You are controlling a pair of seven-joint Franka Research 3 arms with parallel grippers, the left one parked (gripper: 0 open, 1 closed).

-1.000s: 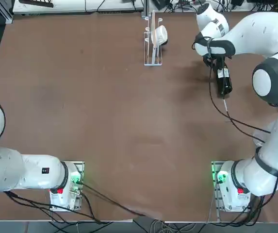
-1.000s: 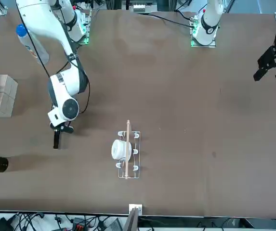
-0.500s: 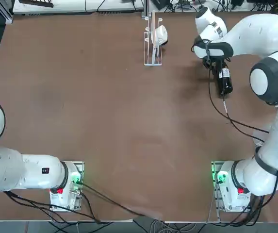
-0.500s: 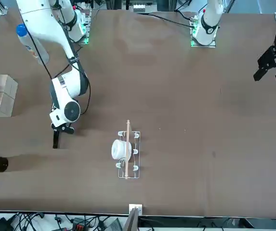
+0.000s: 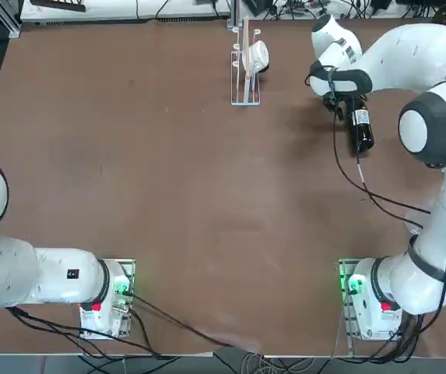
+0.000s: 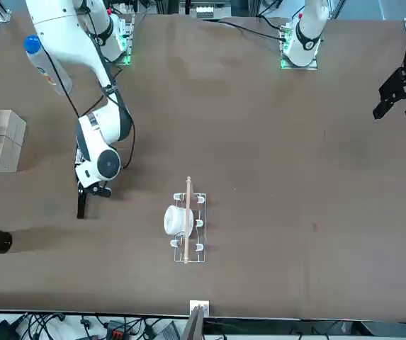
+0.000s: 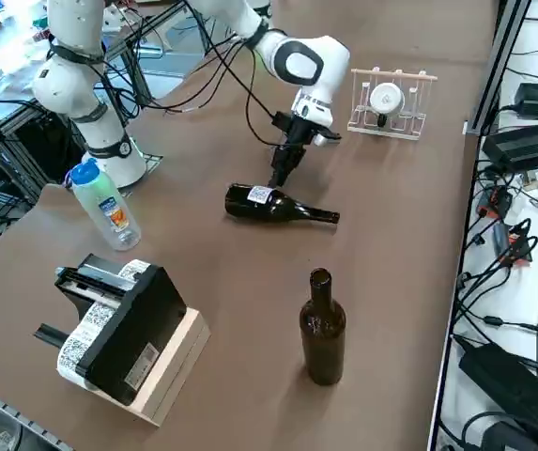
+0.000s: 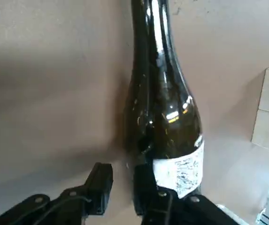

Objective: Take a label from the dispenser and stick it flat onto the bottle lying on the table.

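Wrist view: my right gripper [image 8: 123, 183] stands parted and empty beside the bottle [image 8: 165, 108], which lies on the table [image 7: 240, 348]. With the label [image 8: 186, 169] on its body, apparently flat, I judge the sticking done; only backing clear seems left.

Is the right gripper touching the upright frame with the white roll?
Apart. The front view shows plain tabletop between the right gripper and the frame; the gripper is by the lying bottle.
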